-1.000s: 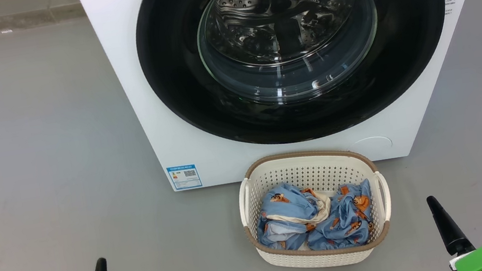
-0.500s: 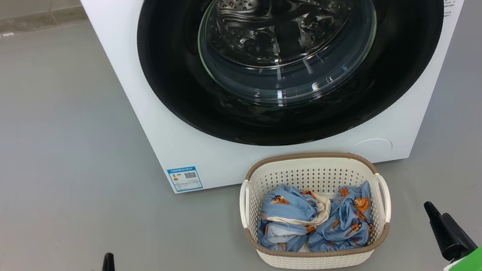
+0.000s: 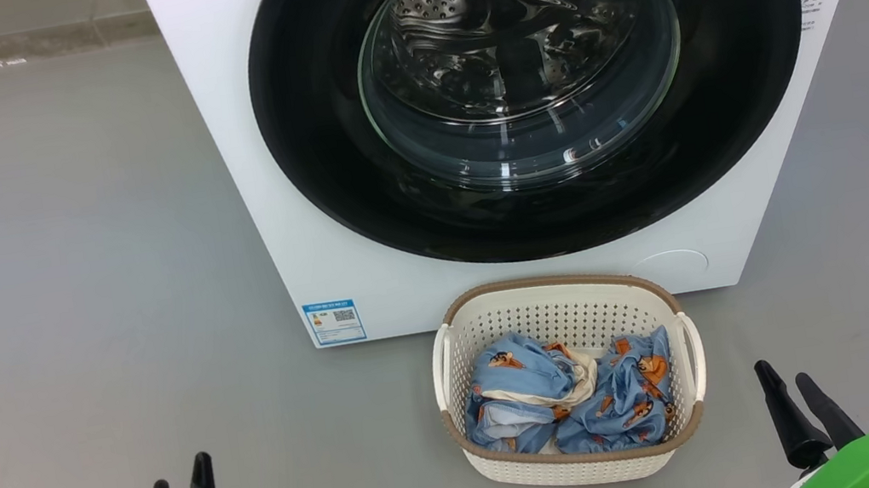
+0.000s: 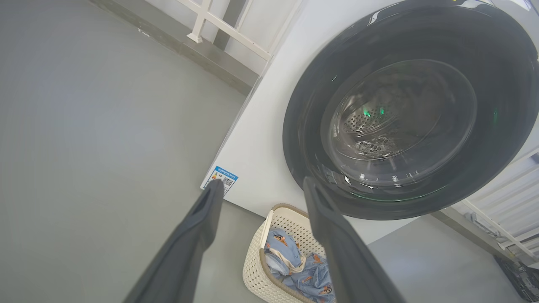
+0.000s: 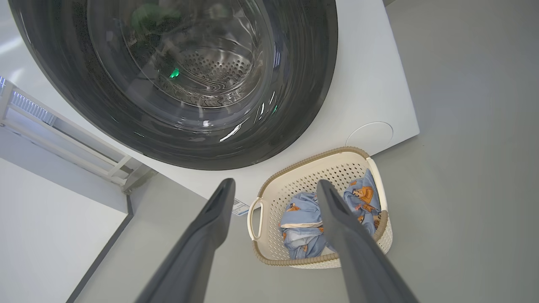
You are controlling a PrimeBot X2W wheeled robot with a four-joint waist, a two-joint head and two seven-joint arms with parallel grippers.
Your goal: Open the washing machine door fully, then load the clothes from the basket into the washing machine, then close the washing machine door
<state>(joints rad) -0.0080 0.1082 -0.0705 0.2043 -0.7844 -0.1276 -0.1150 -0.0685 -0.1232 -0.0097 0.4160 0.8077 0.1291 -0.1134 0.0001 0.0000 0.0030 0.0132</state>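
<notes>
The white washing machine (image 3: 253, 185) stands ahead with its round black door (image 3: 317, 149) shut flat against the front, steel drum visible through the glass. In front of it on the floor sits the cream basket (image 3: 553, 291) holding the light blue printed clothes (image 3: 621, 397). My left gripper (image 3: 177, 479) hangs open at the lower left, well left of the basket. At the lower right my right gripper (image 3: 783, 374) is open too, just right of the basket. The door (image 4: 307, 105) and basket (image 4: 257, 269) show past the left fingers (image 4: 202, 210); clothes (image 5: 303, 214) lie beyond the right fingers (image 5: 219, 202).
Grey floor (image 3: 56, 249) spreads wide to the left of the machine and narrower to its right. A blue label sticker (image 3: 334, 321) marks the machine's lower left corner. White railing (image 4: 223, 25) and a wall ledge run behind.
Both grippers have turned, so each now shows two separated fingers in the head view. The head view is almost unchanged. Door, basket and clothes are unmoved.
</notes>
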